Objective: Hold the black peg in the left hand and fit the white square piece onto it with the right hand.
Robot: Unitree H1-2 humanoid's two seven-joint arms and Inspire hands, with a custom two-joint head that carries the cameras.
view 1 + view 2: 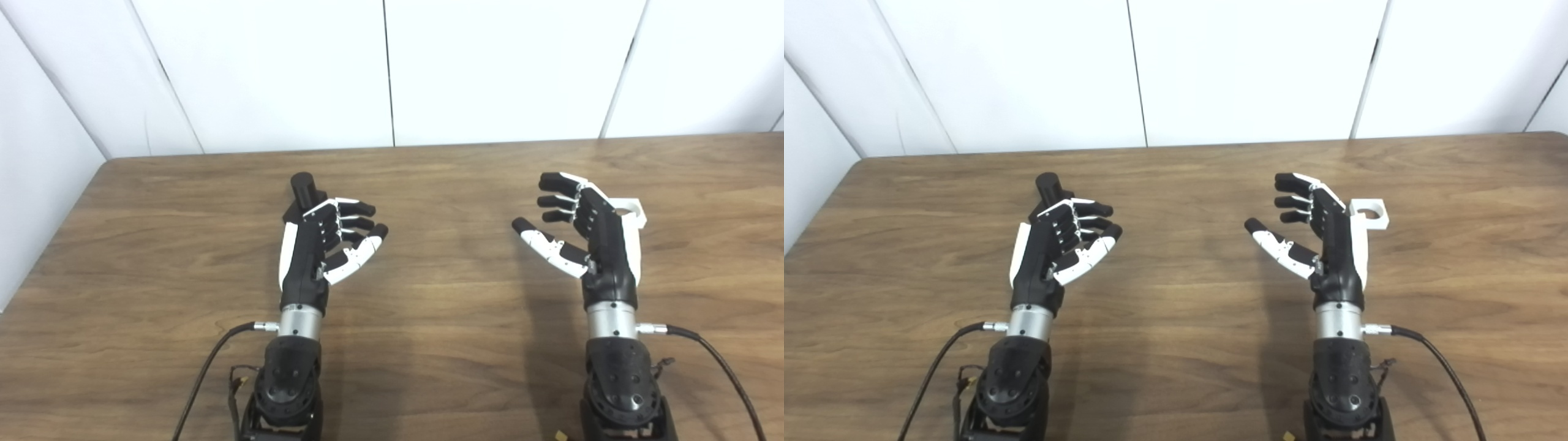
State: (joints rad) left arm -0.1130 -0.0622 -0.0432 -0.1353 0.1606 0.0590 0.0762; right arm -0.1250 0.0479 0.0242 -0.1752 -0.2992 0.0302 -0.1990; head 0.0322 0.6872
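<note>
Both hands hung wide, empty: left hand (318, 245) near black cylindrical peg (303, 190), right hand (1326, 245) beside white square holed piece (1370, 214) on brown wooden surface (441, 318).

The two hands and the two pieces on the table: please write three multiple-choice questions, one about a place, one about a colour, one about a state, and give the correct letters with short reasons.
1. Where is the black peg?
A. Beyond the left hand
B. Inside the right hand
C. At the table's near edge

2. What colour is the square piece with the round hole?
A. Black
B. White
C. Brown

3. In what state are the hands?
A. Both open, holding nothing
B. Left shut on the peg
C. Right shut on the square piece

Answers:
1 A: the peg stands up just behind the left hand's fingers.
2 B: it is white against the brown wooden table.
3 A: the fingers of both hands are spread and nothing lies in either palm.
</note>
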